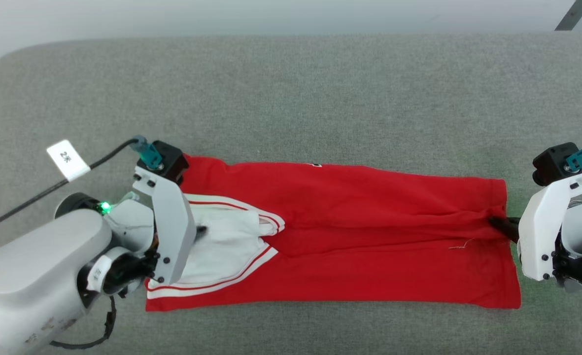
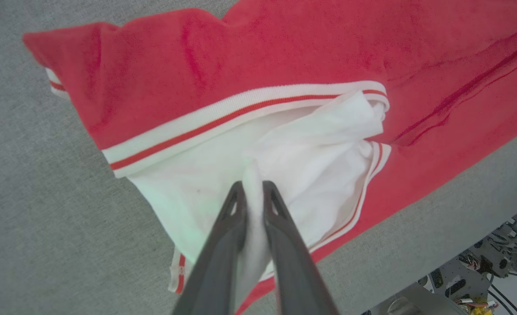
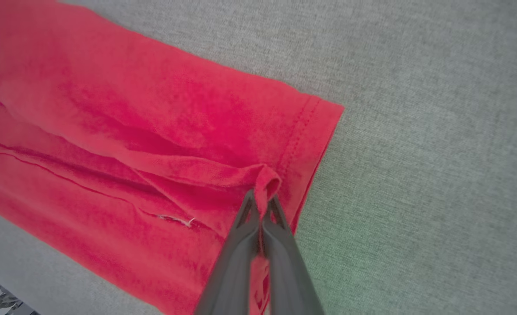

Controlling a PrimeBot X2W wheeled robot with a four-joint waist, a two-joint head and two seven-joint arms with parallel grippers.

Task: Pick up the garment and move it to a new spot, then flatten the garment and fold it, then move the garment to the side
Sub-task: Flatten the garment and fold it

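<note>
The garment point(image 1: 369, 236) lies folded into a long band on the desk point(image 1: 291, 88), its long axis running from my left to my right. My left gripper point(image 2: 253, 186) is at the sleeve end, jaws pinching a ridge of white sleeve point(image 2: 311, 166), though I can't tell how firmly. My right gripper point(image 3: 262, 197) is at the hem point(image 3: 302, 144) end, jaws closed on a pinch of red cloth. With one arm at each end, I judge the carry goes crosswise. There is ample bare desk beyond the far edge and little on the near side.
</note>
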